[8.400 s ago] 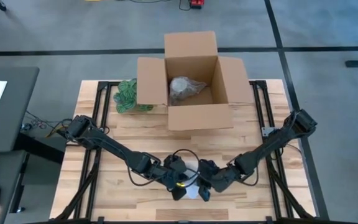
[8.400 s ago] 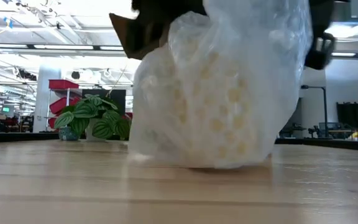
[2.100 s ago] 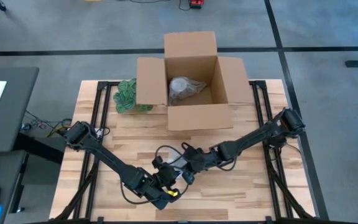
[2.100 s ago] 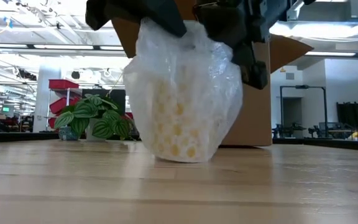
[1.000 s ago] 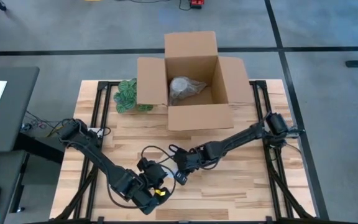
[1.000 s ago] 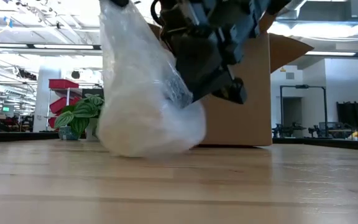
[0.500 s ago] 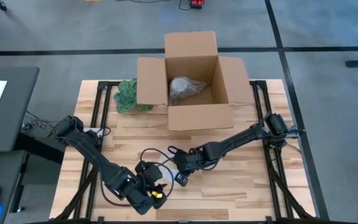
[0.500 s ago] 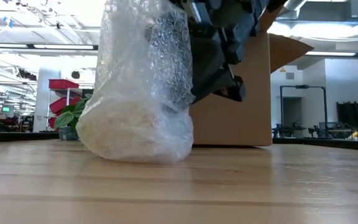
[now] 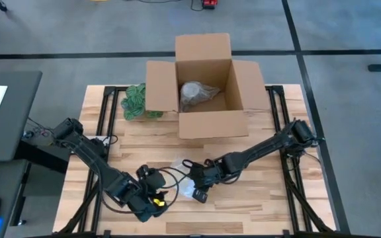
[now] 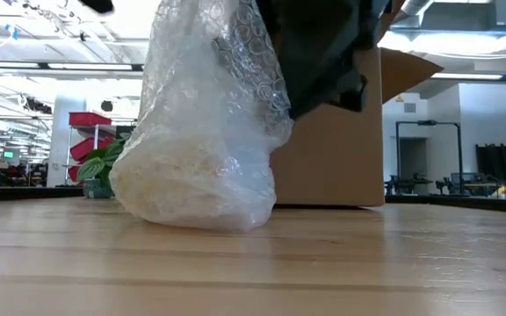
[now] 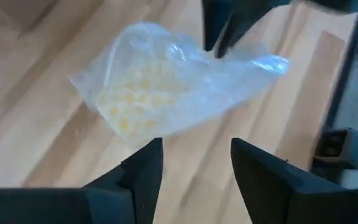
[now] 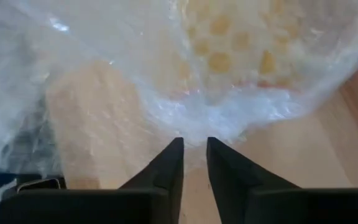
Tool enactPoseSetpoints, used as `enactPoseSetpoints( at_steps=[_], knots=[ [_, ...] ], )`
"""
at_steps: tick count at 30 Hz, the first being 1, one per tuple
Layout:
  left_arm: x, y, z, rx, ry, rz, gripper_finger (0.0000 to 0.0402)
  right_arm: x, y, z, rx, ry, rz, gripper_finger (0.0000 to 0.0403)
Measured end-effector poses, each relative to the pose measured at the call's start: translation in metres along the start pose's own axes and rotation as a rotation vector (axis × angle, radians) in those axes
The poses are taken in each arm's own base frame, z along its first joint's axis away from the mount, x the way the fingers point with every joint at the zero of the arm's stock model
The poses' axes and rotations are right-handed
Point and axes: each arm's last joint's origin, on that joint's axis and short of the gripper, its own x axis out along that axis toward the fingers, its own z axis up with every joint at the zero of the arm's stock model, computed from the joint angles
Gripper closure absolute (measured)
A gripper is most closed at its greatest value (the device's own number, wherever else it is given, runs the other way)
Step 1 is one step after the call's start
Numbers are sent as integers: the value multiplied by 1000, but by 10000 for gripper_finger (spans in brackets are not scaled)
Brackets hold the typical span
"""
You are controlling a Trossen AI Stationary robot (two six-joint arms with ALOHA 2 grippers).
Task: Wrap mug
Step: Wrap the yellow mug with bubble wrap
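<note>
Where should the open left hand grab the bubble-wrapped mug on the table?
Probably the loose film tail of the bubble-wrapped mug, coming from above: the wrap gathers thin there, while the bulging base rests on the table. The left hand hovers open; the right hand is beside it.

free: bare surface [image 9: 270, 198] right of the bundle | blocked: open box [image 9: 204, 86] and plant [image 9: 135, 101] at far edge | centre: wrapped bundle [image 9: 182, 178], both arms meeting there
</note>
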Motion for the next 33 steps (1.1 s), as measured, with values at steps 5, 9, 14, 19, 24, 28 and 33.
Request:
enactPoseSetpoints(
  at_steps=[5,9,14,19,24,28,33],
  knots=[
    [32,5,0,29,-60,17,243,-21,10,-4,-33,-12,30,328],
    [47,4,8,55,-144,-31,250,-40,20,-11,-67,-13,49,327],
    [64,6,19,66,-211,-103,255,-66,30,-20,-98,-45,57,327],
    [81,12,21,-2,-255,-153,256,-86,43,-22,-113,-151,96,327],
    [90,17,18,-43,-269,-191,256,-74,50,-27,-128,-214,56,319],
    [92,18,15,-50,-263,-188,256,-51,47,-25,-106,-207,38,287],
    [95,19,12,-67,-263,-226,256,-39,37,-16,-7,-236,-4,222]
  ],
)
